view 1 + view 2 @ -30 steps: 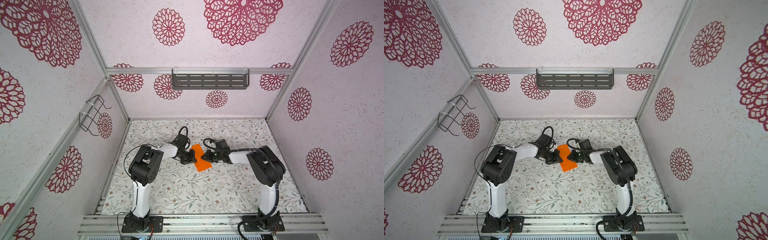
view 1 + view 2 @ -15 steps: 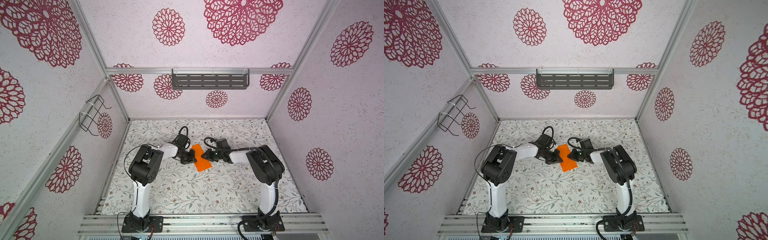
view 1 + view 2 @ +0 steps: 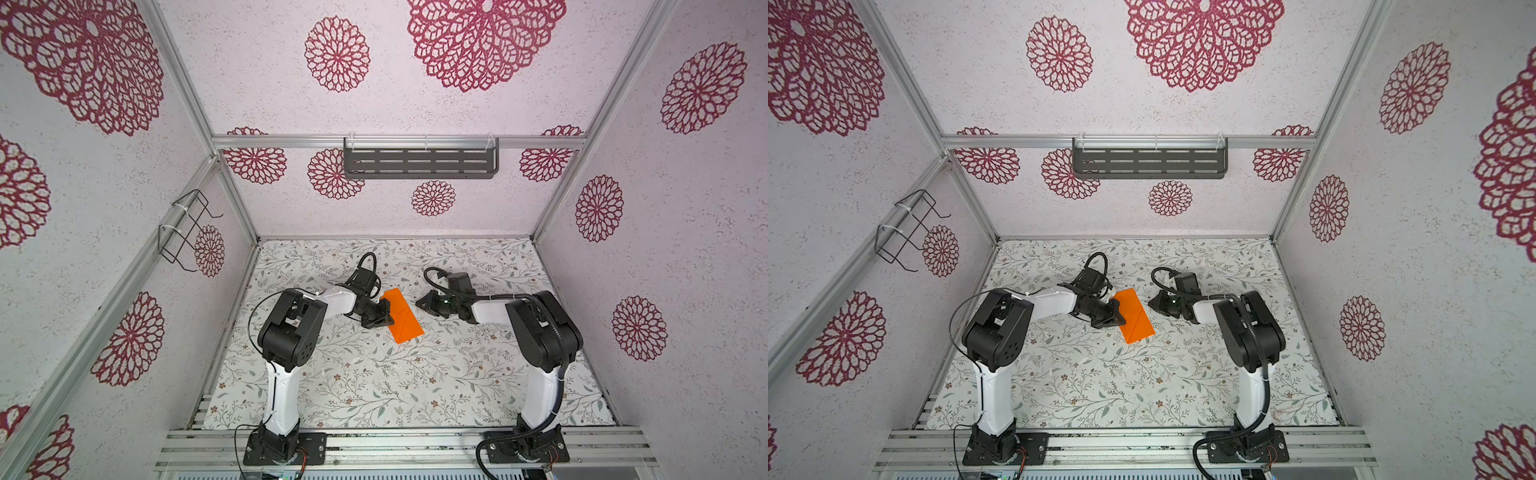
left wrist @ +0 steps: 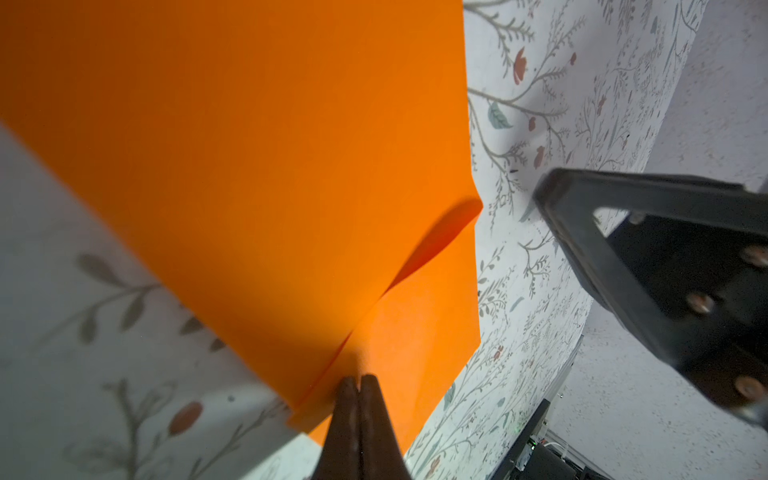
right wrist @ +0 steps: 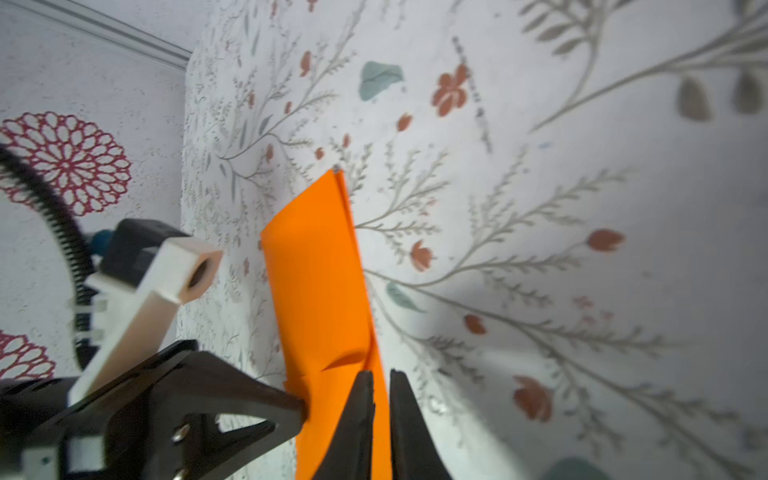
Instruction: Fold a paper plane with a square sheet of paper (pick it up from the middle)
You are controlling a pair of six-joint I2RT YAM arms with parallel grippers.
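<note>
Orange sheet of paper (image 3: 400, 315), folded w/ diagonal crease, lies mid tabletop (image 3: 374, 386). Thin, floppy, prob creases easily; grab near an edge. Left hand (image 4: 357, 380) pressed together on its edge; right hand (image 3: 420, 304) nearly closed, empty, just beside.

A robot test cell in a lab, not a home. Aluminium frame rails (image 3: 399, 142) hold wallpapered wall panels (image 3: 104, 166) around a floral-covered bench (image 3: 374, 382). Two arms are bolted to a slotted metal base rail (image 3: 399, 449) at the near edge.
</note>
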